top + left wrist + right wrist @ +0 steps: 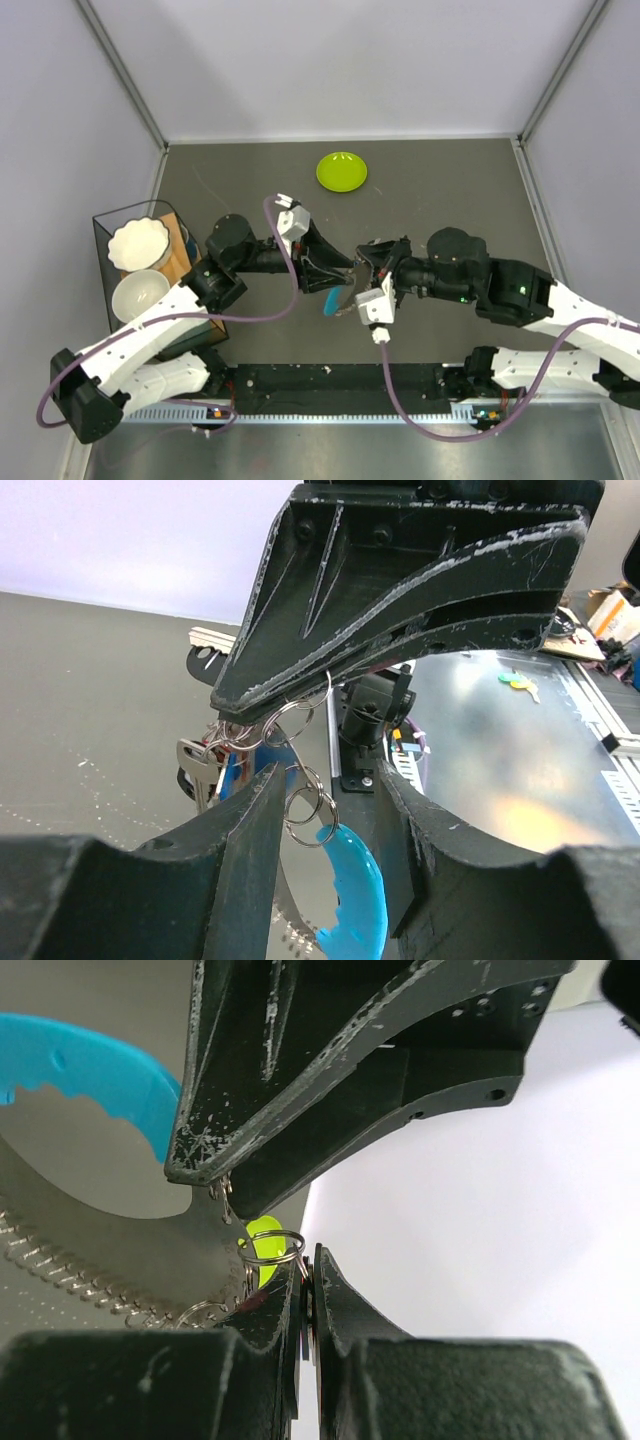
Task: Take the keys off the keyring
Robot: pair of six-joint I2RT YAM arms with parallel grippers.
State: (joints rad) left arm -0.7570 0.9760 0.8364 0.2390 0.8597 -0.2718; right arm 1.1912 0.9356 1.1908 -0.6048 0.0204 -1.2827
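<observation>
Both grippers meet above the middle of the table. My left gripper (347,276) (330,775) has its jaws partway apart with the keyring's blue crescent (355,880) (330,302) hanging beyond them. Linked split rings (305,805) hang against its left finger. In the right wrist view a grey arc edged with beaded chain (90,1230) runs below the blue crescent (90,1060). My right gripper (308,1260) (358,268) is shut on a small split ring (270,1245). The keys (197,765), silver with red and blue heads, dangle beside its tip (235,705).
A lime-green plate (341,171) lies at the back centre of the table. A dark open box (105,225) on the left holds two white bowls (138,242). Grey walls enclose the table, and a black rail (330,385) runs along the near edge.
</observation>
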